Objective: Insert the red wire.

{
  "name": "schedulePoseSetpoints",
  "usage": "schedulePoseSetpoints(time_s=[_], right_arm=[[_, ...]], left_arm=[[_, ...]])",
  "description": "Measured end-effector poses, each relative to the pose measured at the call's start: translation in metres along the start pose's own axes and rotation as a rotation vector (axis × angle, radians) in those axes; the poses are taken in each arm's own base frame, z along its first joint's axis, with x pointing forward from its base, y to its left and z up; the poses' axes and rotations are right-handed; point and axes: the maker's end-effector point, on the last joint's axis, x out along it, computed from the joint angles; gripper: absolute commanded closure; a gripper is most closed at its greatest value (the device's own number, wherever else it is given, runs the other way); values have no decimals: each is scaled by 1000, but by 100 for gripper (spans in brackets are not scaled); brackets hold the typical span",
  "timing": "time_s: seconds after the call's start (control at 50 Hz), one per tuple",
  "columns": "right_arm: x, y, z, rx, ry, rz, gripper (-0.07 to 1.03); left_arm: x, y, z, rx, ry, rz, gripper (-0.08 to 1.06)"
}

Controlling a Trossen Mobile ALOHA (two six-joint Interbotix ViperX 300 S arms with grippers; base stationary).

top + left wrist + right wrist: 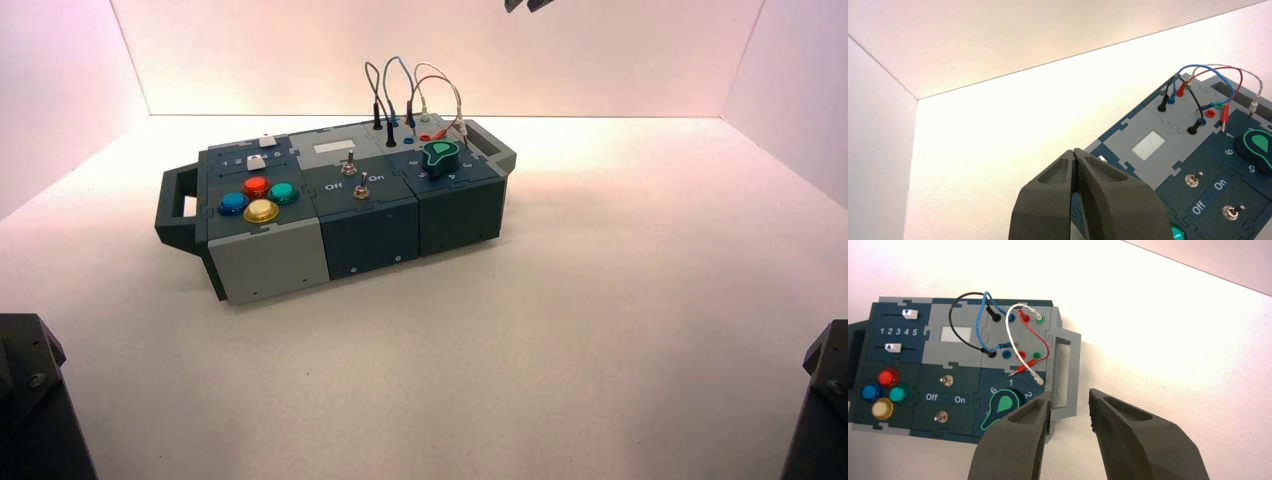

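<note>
Your right gripper [1070, 394] stood wide open, empty, off the box's three-o'clock handle [1074, 372]; grasping was in hand. The red wire [1043, 342] dangled one loose plug at one o'clock (left gripper [1075, 151] idled closed, seven o'clock). You needed alignment, then pinching.

Box [330, 190] sits on the counter [560, 340]; relative to its switches [361, 190], buttons [258, 200] lie left, knob [440, 157] right, wires [400, 90] behind.

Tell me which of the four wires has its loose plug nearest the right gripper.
The white wire: its loose plug hangs past the red one's, closest to the right gripper. The red, blue and black plugs sit farther off.
</note>
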Motion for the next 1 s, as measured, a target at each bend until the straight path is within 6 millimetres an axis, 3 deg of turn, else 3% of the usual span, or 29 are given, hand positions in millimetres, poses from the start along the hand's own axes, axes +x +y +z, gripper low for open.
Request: schedulePoseSetpoints(time_s=[0.4, 0.72, 1.0], right_arm=[[0, 6, 0, -8, 1, 11, 55], [-1, 68, -6, -8, 21, 153, 54], [6, 77, -4, 126, -42, 209, 51]], left_arm=[[1, -1, -1, 1, 2, -1, 101], [-2, -22, -8, -5, 67, -89, 101], [-14, -33, -2, -79, 131, -160, 101]])
